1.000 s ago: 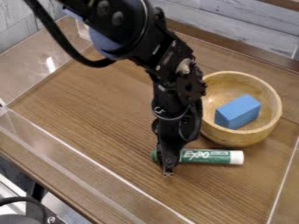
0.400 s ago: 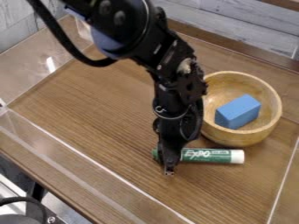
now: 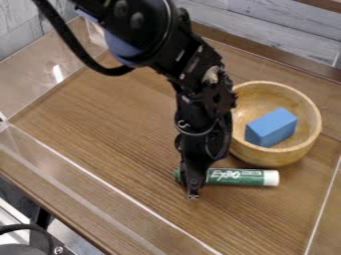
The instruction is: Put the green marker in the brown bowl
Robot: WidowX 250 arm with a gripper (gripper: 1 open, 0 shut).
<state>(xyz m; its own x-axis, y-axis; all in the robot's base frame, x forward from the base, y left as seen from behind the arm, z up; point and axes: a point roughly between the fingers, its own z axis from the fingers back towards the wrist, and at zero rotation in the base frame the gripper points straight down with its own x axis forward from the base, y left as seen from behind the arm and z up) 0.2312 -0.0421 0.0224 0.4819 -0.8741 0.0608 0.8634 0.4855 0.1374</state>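
Arm and marker moved slightly since the earlier frames; fingers (image 3: 194,184) pointing straight down, pinched on the dark-capped end of the green marker (image 3: 229,178), lying flat on the tabletop (image 3: 94,129) just beside the brown bowl (image 3: 274,152); probably gripped there ready for lifting; blue block (image 3: 270,127) inside bowl.

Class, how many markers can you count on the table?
1: the green marker lies on the table in front of the brown bowl, its cap end under the gripper.
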